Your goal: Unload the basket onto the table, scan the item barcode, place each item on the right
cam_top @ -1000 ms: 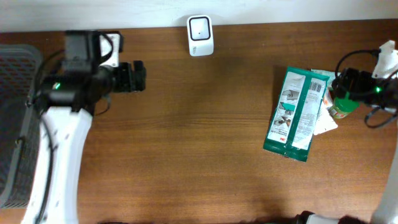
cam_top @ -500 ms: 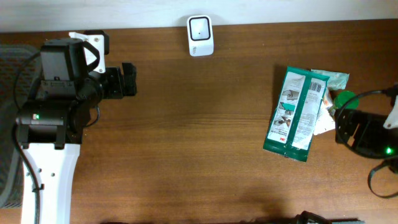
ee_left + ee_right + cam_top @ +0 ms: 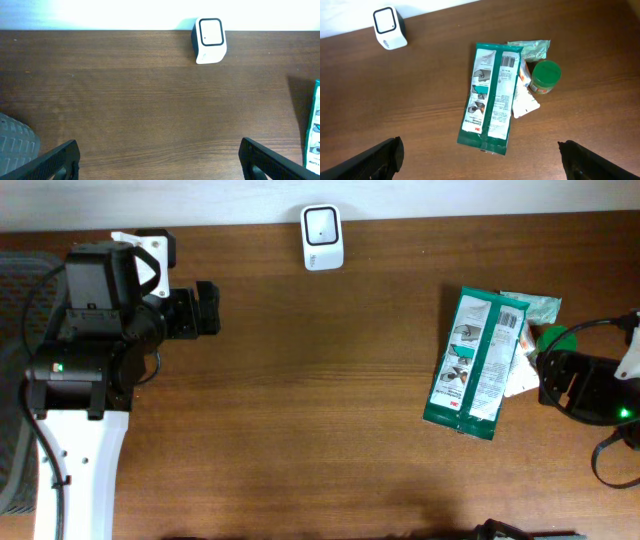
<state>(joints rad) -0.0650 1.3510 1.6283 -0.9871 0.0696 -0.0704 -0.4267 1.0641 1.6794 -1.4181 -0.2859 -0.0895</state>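
Item: your long green plastic packet with white printed panels (image 3: 490, 97) lies flat at the right of the brown wooden counter (image 3: 320, 410), with its barcode (image 3: 508, 61) face up near the far end.
Scanner: the small white box scanner with a dark-rimmed window (image 3: 322, 236) stands at the far edge, well apart from the packet.
Right hand (image 3: 482, 160): spread wide and holding nothing, above the packet and its neighbours.
Left hand (image 3: 160, 162): also wide and empty, over bare counter and facing the scanner.
Crowding risk: the packet overlaps a white sachet (image 3: 525, 102), and a small green-lidded jar (image 3: 546, 76) sits just beside it. A finger coming down on that side could tip the jar or drag the sachet along.
Grip risk: the packet is thin and lies flat, so your fingers may slide over it rather than get under it.
Barcode risk: if you pinch the far end you cover the code. If you carry it face up, the window may not read it.
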